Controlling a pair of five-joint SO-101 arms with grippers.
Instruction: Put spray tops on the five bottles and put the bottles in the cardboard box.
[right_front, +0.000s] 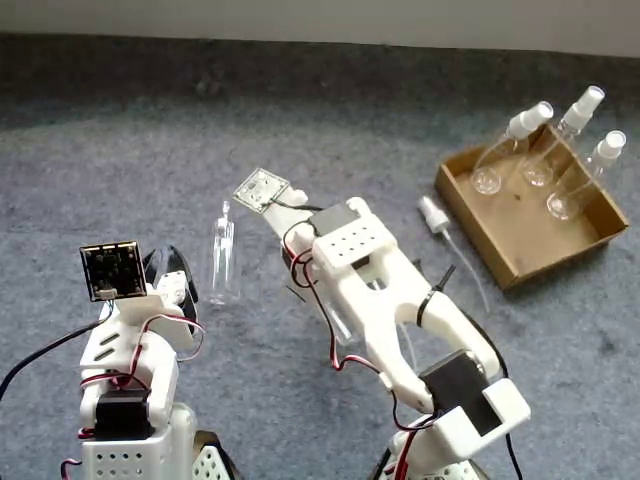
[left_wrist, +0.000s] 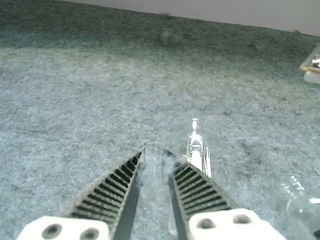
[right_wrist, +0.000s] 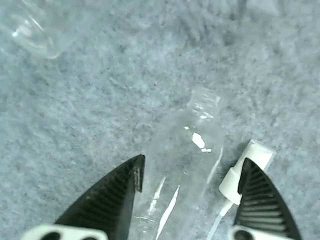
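An uncapped bottle (right_wrist: 182, 150) is straddled by the released right claw (right_wrist: 194, 160). A second bottle (left_wrist: 196, 150) is seen just beside the shut left claw (left_wrist: 155, 154).

Left pincer (left_wrist: 154, 156) shut, right pincer (right_wrist: 192, 172) spread wide, both angled downward

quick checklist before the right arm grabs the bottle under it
1. Right hand open: ok.
2. Bottle lies between its fingers: ok.
3. Loose spray top clear of the fingers: not ok, it lies right beside one.
4. Bottle neck has a top: not ok, bare.
5. Left hand out of the way: ok, shut beside the other bottle.
6. Box has room: ok, three topped bottles inside, bare floor left.
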